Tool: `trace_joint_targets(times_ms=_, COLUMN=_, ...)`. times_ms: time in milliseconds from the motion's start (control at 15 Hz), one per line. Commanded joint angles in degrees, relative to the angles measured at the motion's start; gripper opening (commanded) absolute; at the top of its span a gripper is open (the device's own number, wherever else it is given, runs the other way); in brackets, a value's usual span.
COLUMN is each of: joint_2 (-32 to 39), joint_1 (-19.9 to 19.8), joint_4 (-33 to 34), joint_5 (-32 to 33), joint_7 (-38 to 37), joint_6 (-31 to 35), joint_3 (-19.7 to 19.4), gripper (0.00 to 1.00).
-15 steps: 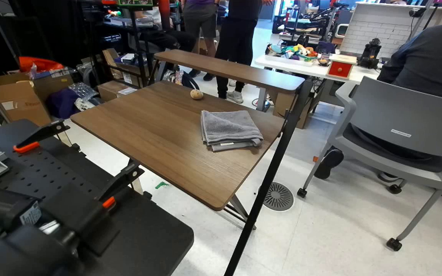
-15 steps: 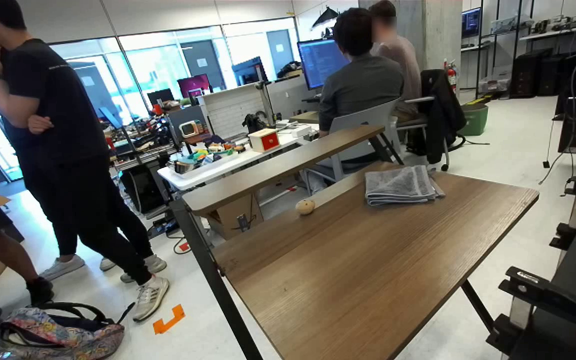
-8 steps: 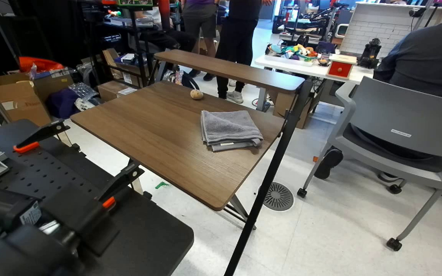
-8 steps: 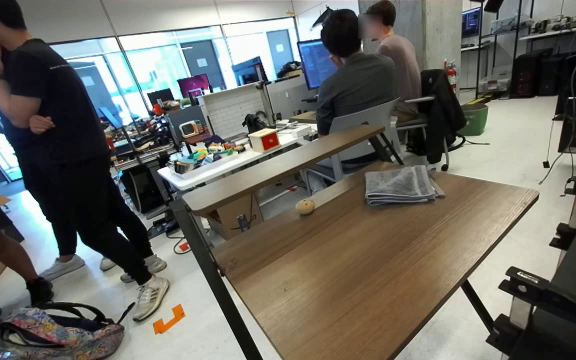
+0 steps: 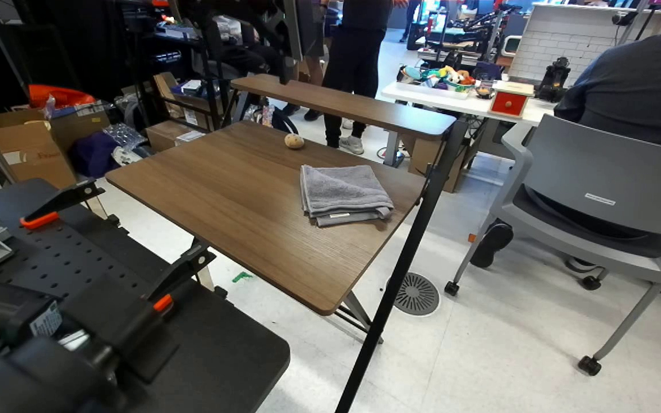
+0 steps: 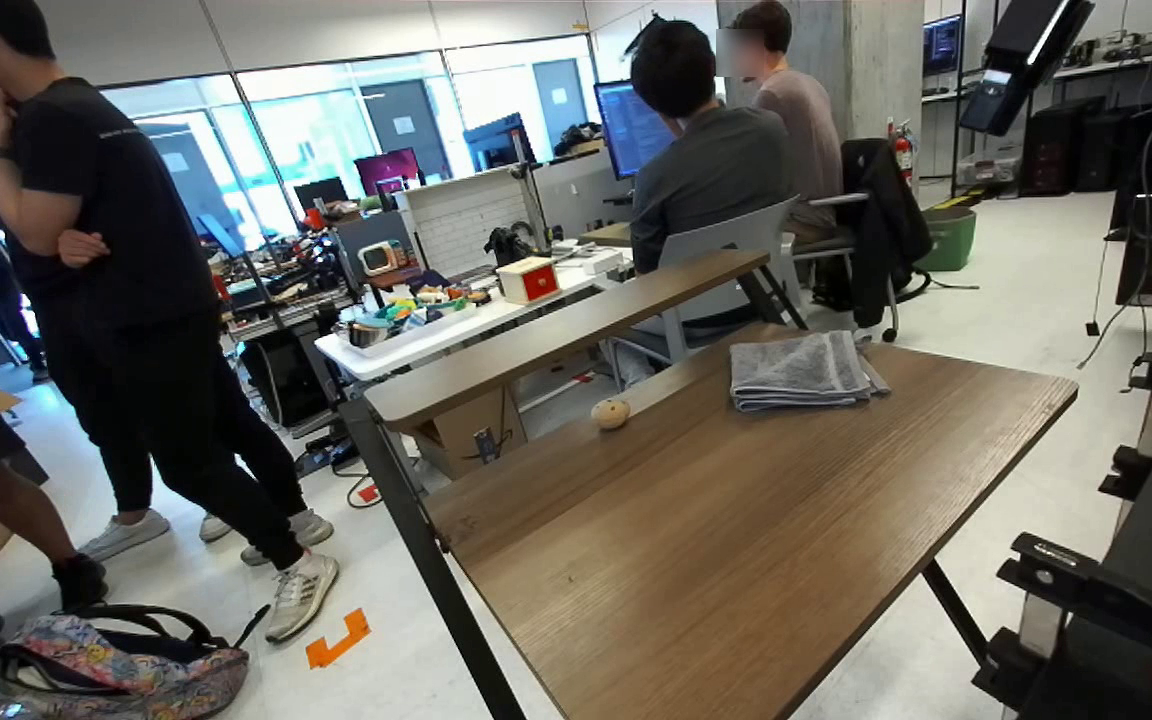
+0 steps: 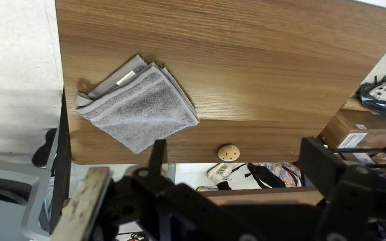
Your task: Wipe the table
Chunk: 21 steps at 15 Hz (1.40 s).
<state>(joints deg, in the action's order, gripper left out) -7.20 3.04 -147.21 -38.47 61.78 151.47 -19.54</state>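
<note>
Nearest to us in the wrist view is the gripper (image 7: 234,142), which comes in from the lower edge. Its two black fingers (image 7: 318,167) stand wide apart, and past them we look down on the brown table (image 7: 246,60), which fills the larger part of this view. In an exterior view, closest to the camera, we find a black bench (image 5: 221,344); two black clamps (image 5: 184,271) with orange parts sit along its edge. The table stands just beyond this bench, and we can distinguish its wood grain, its dark edge and its thin legs. On the top lies a grey towel (image 5: 345,192), folded in several layers, near one short end of the table and apart from the gripper; a small white label (image 7: 126,77) shows at its border. Farther on, near the long edge opposite to the bench, rests a small round tan object (image 6: 611,414) with dark spots, which we notice in both exterior views. Behind that edge, and higher than the table, runs a narrow brown board (image 5: 336,102). Past the towel's end of the table, a seated person (image 5: 634,92) occupies a grey chair (image 5: 611,183). In the background, a white table (image 5: 543,113) carries a small box with a red front (image 5: 508,104), and a standing person (image 6: 121,215) in dark clothes holds one hand near the chin.
</note>
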Motion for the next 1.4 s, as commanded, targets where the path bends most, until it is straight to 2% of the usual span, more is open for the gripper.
trace_joint_targets(times_ms=0, joint_2=0.1, joint_1=0.0, joint_4=0.0, joint_5=0.1, joint_7=0.0, joint_6=0.0, joint_3=0.0, gripper=1.0)
trace_joint_targets(times_ms=67, joint_2=0.1, joint_1=0.0, joint_4=0.0, joint_5=0.1, joint_7=-0.1, joint_6=0.0, joint_3=0.0, gripper=1.0)
trace_joint_targets(times_ms=133, joint_2=0.0, joint_1=0.7, joint_4=-0.1, joint_5=-3.5, joint_7=1.7, joint_6=1.9, joint_3=-0.2, gripper=1.0)
trace_joint_targets(times_ms=333, joint_2=1.5, joint_1=4.2, joint_4=-0.6, joint_5=-18.5, joint_7=8.7, joint_6=10.3, joint_3=0.4, gripper=1.0)
trace_joint_targets(times_ms=667, joint_2=9.7, joint_1=11.4, joint_4=3.0, joint_5=-42.4, joint_7=23.3, joint_6=22.9, joint_3=3.6, gripper=1.0)
trace_joint_targets(times_ms=867, joint_2=18.6, joint_1=13.5, joint_4=10.0, joint_5=-56.6, joint_7=30.5, joint_6=25.9, joint_3=6.4, gripper=1.0)
trace_joint_targets(times_ms=1000, joint_2=24.7, joint_1=14.0, joint_4=15.7, joint_5=-65.2, joint_7=35.7, joint_6=25.7, joint_3=7.2, gripper=1.0)
trace_joint_targets(times_ms=1133, joint_2=31.3, joint_1=14.7, joint_4=22.2, joint_5=-73.7, joint_7=41.4, joint_6=24.1, joint_3=6.6, gripper=1.0)
trace_joint_targets(times_ms=1333, joint_2=41.6, joint_1=16.7, joint_4=32.0, joint_5=-86.4, joint_7=50.4, joint_6=20.6, joint_3=3.2, gripper=1.0)
